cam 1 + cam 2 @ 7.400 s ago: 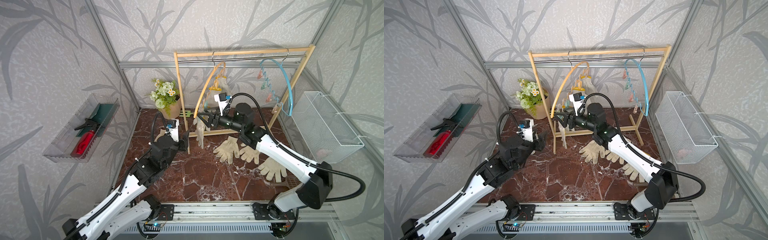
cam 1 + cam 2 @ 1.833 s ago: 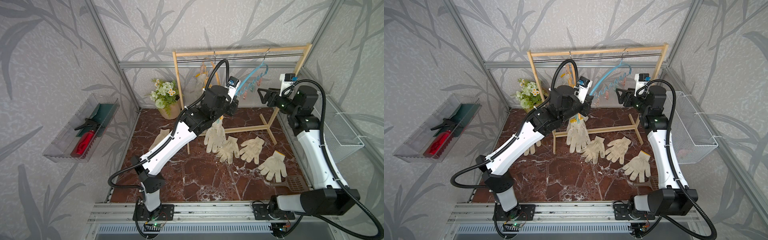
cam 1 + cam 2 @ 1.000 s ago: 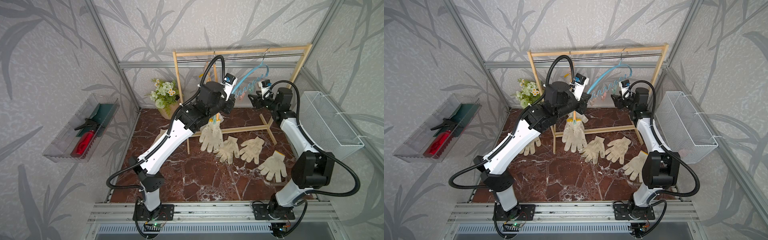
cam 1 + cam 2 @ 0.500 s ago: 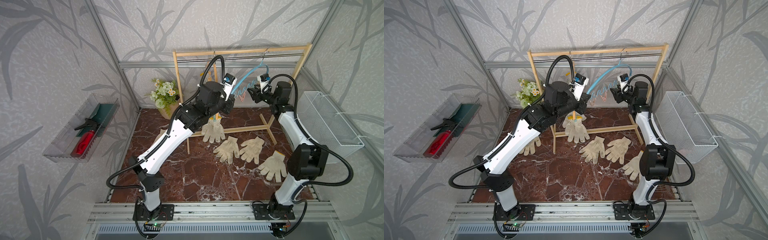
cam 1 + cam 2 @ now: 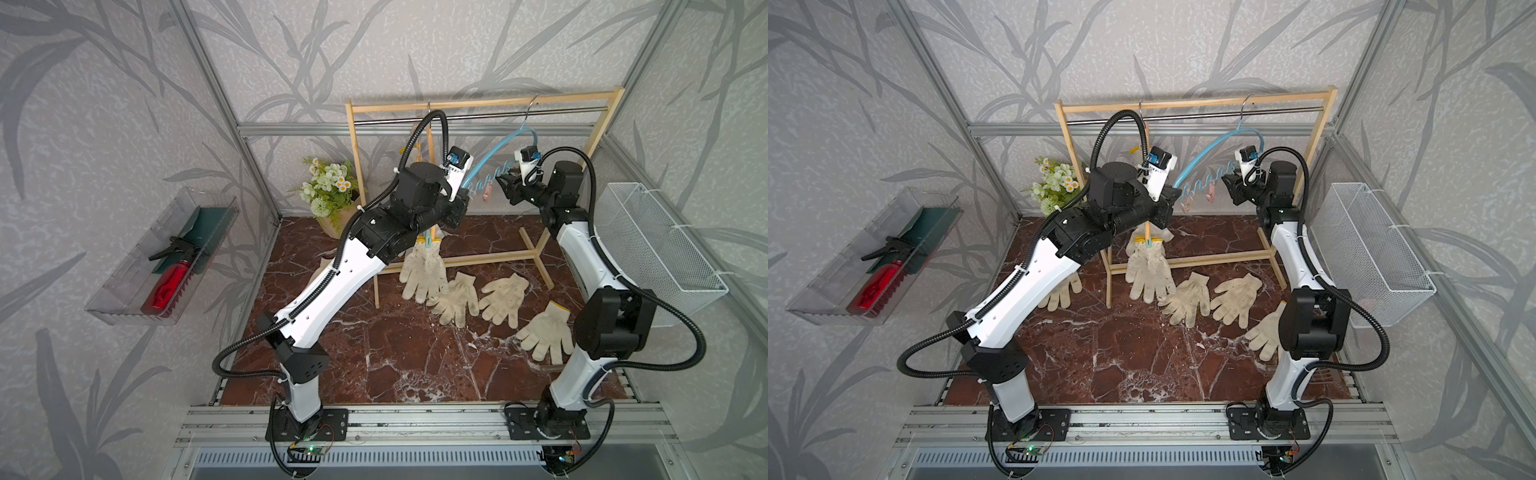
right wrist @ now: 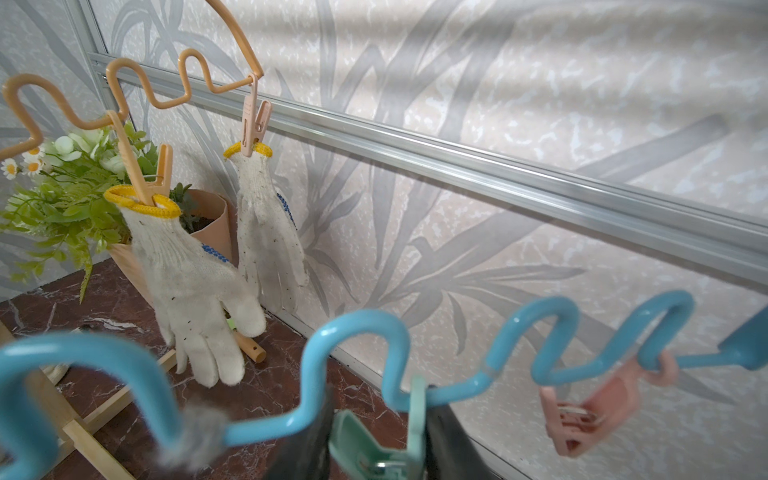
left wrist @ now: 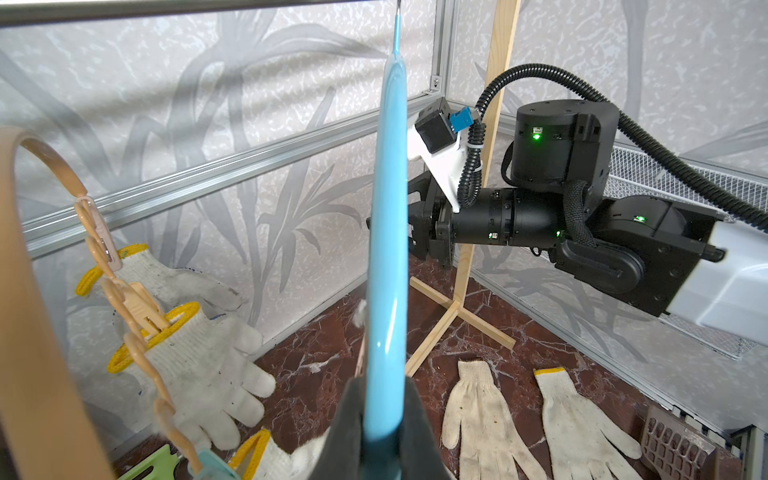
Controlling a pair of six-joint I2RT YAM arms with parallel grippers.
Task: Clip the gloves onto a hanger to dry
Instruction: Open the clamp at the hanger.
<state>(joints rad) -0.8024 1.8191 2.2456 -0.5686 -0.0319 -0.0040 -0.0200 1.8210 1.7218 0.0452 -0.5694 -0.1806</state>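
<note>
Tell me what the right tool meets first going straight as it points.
Likely the green clip on the blue hanger: it sits between the right tool's jaws; contact is unclear.

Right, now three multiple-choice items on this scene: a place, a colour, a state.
1. The red spray bottle lies in: A the wire basket; B the clear wall tray; C the flower pot.
2. The clip that the right gripper grips is: A pink; B green; C yellow.
3. The left gripper is: A open; B shut on a glove; C shut on the blue hanger.
Key: B, it sits in that tray; B, the gripped clip looks green; C, it pinches the blue bar.
</note>
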